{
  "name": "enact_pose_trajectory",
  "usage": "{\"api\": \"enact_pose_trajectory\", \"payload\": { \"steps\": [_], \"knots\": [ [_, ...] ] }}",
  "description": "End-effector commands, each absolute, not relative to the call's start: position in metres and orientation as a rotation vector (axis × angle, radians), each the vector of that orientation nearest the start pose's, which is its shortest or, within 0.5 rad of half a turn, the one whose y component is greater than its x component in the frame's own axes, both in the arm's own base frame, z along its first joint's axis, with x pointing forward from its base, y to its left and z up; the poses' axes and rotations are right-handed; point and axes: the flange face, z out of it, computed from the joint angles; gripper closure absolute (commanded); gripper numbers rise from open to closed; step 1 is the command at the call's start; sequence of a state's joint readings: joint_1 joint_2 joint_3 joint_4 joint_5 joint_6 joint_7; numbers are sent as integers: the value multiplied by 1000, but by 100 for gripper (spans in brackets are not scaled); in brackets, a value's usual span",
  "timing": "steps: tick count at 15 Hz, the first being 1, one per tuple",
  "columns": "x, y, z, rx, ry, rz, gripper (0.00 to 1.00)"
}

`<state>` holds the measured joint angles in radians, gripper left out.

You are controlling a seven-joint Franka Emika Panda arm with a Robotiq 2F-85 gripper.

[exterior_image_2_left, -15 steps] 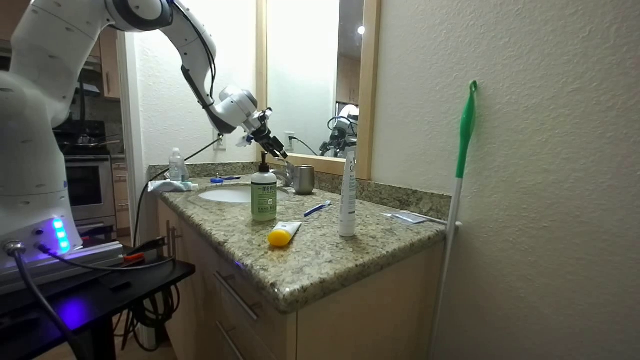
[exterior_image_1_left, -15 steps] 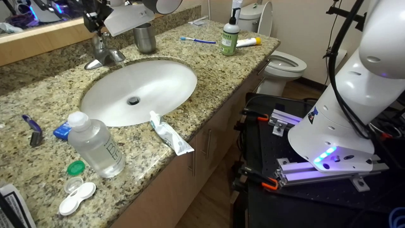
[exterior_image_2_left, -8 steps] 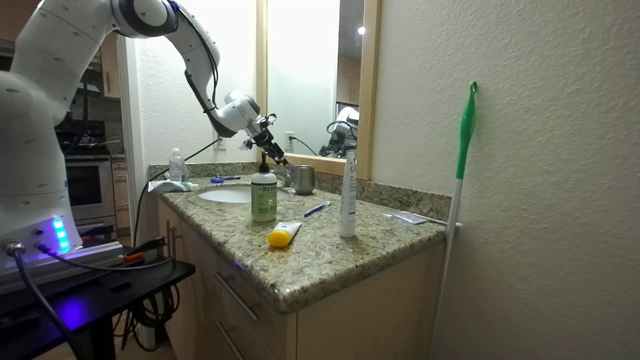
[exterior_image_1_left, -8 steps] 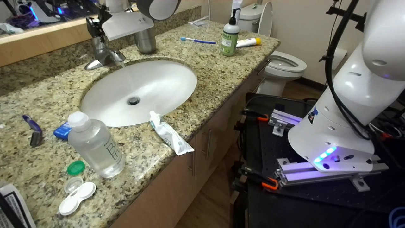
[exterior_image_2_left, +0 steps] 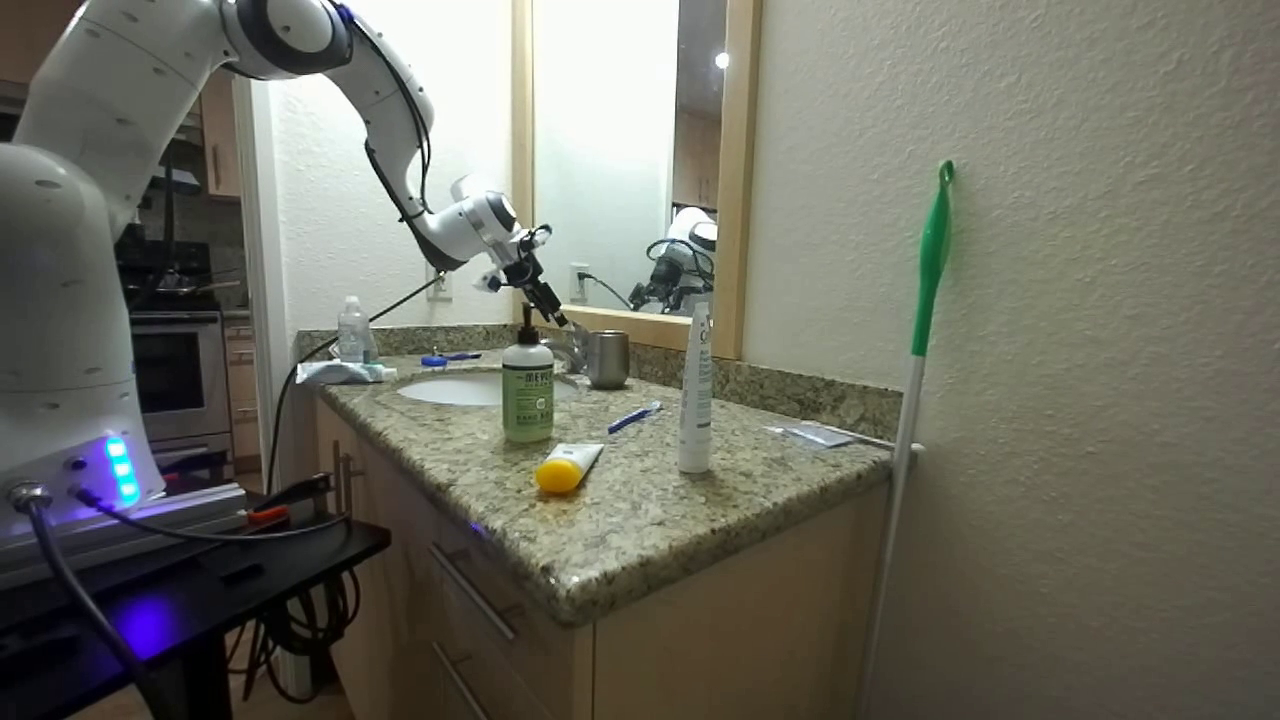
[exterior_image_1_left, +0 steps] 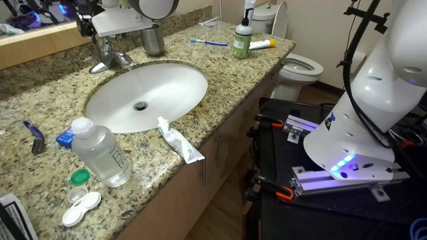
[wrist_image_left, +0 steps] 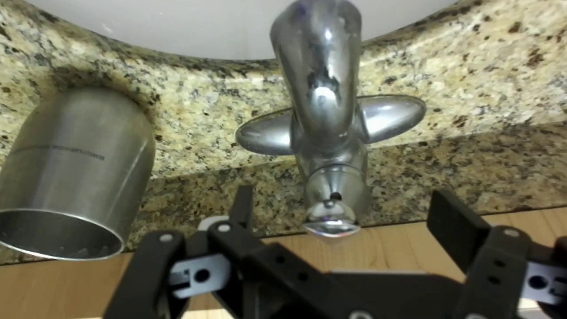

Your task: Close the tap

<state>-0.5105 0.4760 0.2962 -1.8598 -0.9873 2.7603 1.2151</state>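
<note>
The tap (exterior_image_1_left: 110, 59) is silver-grey metal with a short curved spout and a handle on top. It stands at the back edge of the white oval sink (exterior_image_1_left: 110, 100). A faint clear streak like water hangs below the spout. In the wrist view the tap (wrist_image_left: 325, 102) is central, spout towards the top and handle towards the bottom. My gripper (wrist_image_left: 343, 204) is open and empty, with its fingers apart on either side of the handle and not touching it. The gripper (exterior_image_1_left: 88, 29) is just above the tap in an exterior view. It also shows in an exterior view (exterior_image_2_left: 557, 316).
A metal cup (wrist_image_left: 79, 168) stands close beside the tap. The wooden mirror frame (exterior_image_1_left: 43, 43) is just behind. A green soap bottle (exterior_image_1_left: 242, 41), blue toothbrush (exterior_image_1_left: 210, 42), clear bottle (exterior_image_1_left: 103, 156) and toothpaste tube (exterior_image_1_left: 180, 141) are on the counter.
My gripper first came down towards the tap handle. It then shifted left and slightly up in both exterior views. The tap and the counter objects have not moved.
</note>
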Motion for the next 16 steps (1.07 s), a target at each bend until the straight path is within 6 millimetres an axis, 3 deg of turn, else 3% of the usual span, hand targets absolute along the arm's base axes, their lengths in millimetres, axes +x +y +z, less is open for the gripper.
{"api": "enact_pose_trajectory", "payload": {
  "steps": [1,4,7,8,9,13,16],
  "knots": [
    [656,-126,331,-2996,1054,-1095,0],
    [651,-135,347,-2985,1135,-1201,0],
    [638,-143,353,-3027,1278,-1167,0],
    [634,-145,353,-3071,1325,-1130,0],
    [647,-149,354,-3014,1255,-1175,0],
    [648,-148,352,-3018,1277,-1173,0],
    [645,-157,341,-3006,1372,-1027,0]
  ]
}}
